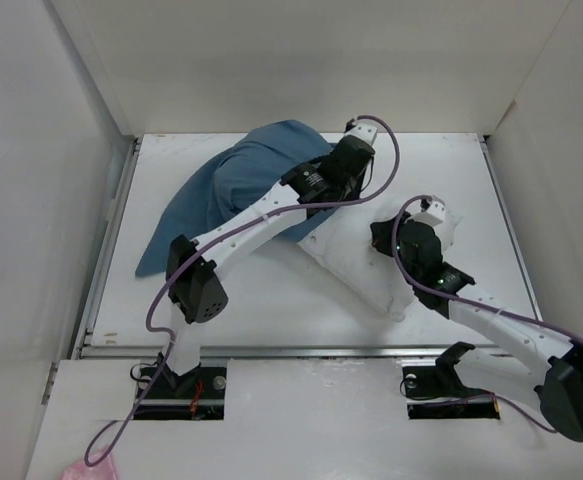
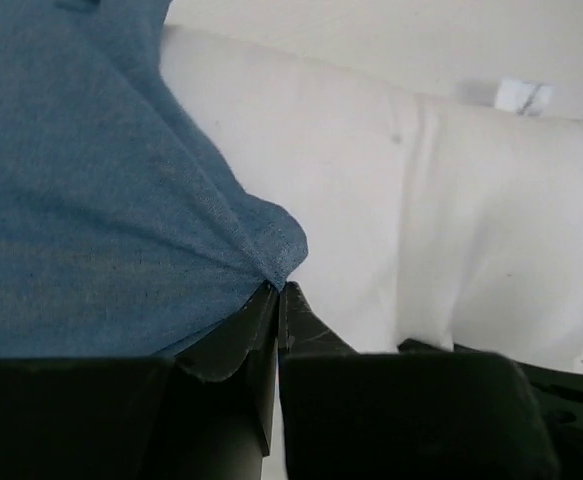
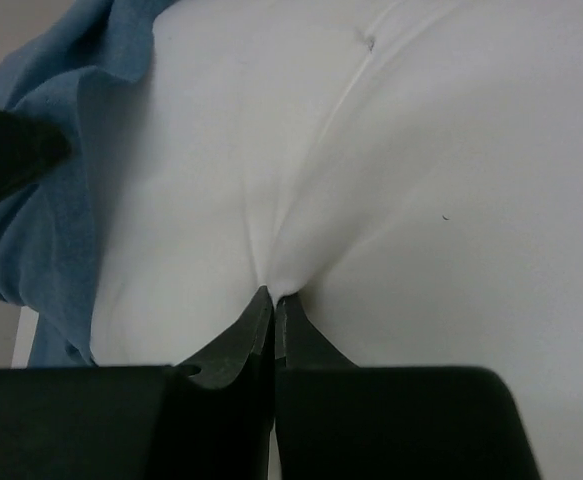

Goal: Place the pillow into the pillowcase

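The blue pillowcase (image 1: 226, 190) lies at the table's back left, its right part pulled over the white pillow (image 1: 356, 262), which sticks out to the right. My left gripper (image 1: 316, 180) is shut on a corner of the pillowcase's edge; in the left wrist view (image 2: 279, 288) the blue cloth (image 2: 101, 200) puckers at the jaws, with the pillow (image 2: 421, 220) beside it. My right gripper (image 1: 389, 238) is shut on a pinch of the pillow; in the right wrist view (image 3: 274, 295) white fabric (image 3: 391, 170) gathers at the jaws, with the pillowcase (image 3: 61, 200) to the left.
The white table (image 1: 271, 310) is walled at the back and on both sides. A metal rail (image 1: 301, 350) runs along its front edge. Purple cables loop from both arms over the table.
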You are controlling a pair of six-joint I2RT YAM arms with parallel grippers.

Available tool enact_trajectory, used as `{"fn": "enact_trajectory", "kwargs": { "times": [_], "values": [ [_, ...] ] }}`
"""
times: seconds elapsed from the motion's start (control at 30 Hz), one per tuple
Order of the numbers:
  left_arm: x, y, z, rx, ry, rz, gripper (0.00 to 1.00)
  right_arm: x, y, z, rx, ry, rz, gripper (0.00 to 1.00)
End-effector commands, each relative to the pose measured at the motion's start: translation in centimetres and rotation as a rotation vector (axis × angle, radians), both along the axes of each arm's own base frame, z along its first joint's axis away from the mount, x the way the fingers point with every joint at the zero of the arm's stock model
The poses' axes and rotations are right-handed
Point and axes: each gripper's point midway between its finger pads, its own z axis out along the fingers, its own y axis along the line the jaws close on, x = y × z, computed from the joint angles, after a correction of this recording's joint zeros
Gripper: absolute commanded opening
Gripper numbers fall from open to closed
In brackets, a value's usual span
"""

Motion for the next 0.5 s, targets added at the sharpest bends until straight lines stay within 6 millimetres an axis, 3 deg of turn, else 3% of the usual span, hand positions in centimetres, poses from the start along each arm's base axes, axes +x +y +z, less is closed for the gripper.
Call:
{"fn": "enact_trajectory", "kwargs": {
  "times": [0.0,0.03,0.1,0.13,0.17,0.23,0.27,0.3,0.33,0.37,0.4,0.47],
  "values": [
    [-1.6,-0.7,3.3,-0.144,-0.049,-0.024,0.00,-0.4,0.2,0.4,0.018,0.024,-0.021,0.00],
    [-1.8,-0.4,4.2,-0.167,-0.055,-0.018,0.02,-0.4,0.3,0.4,0.009,0.023,-0.009,0.00],
    [-2.8,0.4,2.3,-0.156,-0.009,-0.008,0.24,-0.4,0.8,0.3,-0.020,0.023,0.027,0.14],
    [-3.5,1.2,3.1,-0.177,-0.009,0.000,0.36,-0.6,1.5,0.6,-0.028,0.018,0.075,0.20],
    [-4.2,2.3,0.9,-0.156,0.033,0.036,0.53,-0.4,1.8,1.2,-0.041,0.001,0.096,0.32],
    [-4.5,5.0,0.5,-0.144,0.018,0.132,0.69,-0.5,2.4,1.9,-0.116,-0.035,0.172,0.55],
    [-5.3,6.6,2.2,-0.184,-0.005,0.165,0.78,-0.5,2.7,3.3,-0.139,-0.074,0.204,0.62],
    [-5.9,8.6,0.4,-0.149,0.007,0.220,0.92,-0.6,3.1,3.9,-0.222,-0.115,0.257,0.67],
    [-6.5,9.5,0.6,-0.185,0.015,0.259,1.00,-0.7,3.1,4.8,-0.249,-0.148,0.278,0.73],
    [-7.4,10.3,0.6,-0.204,0.018,0.271,1.00,-0.9,3.9,5.7,-0.277,-0.184,0.338,0.82],
    [-8.8,12.4,0.6,-0.228,0.015,0.295,1.00,-0.9,4.1,6.3,-0.311,-0.212,0.364,0.91],
    [-10.0,14.3,0.3,-0.281,0.025,0.349,1.00,-1.8,5.8,6.1,-0.439,-0.247,0.490,1.00]
  ]
}}
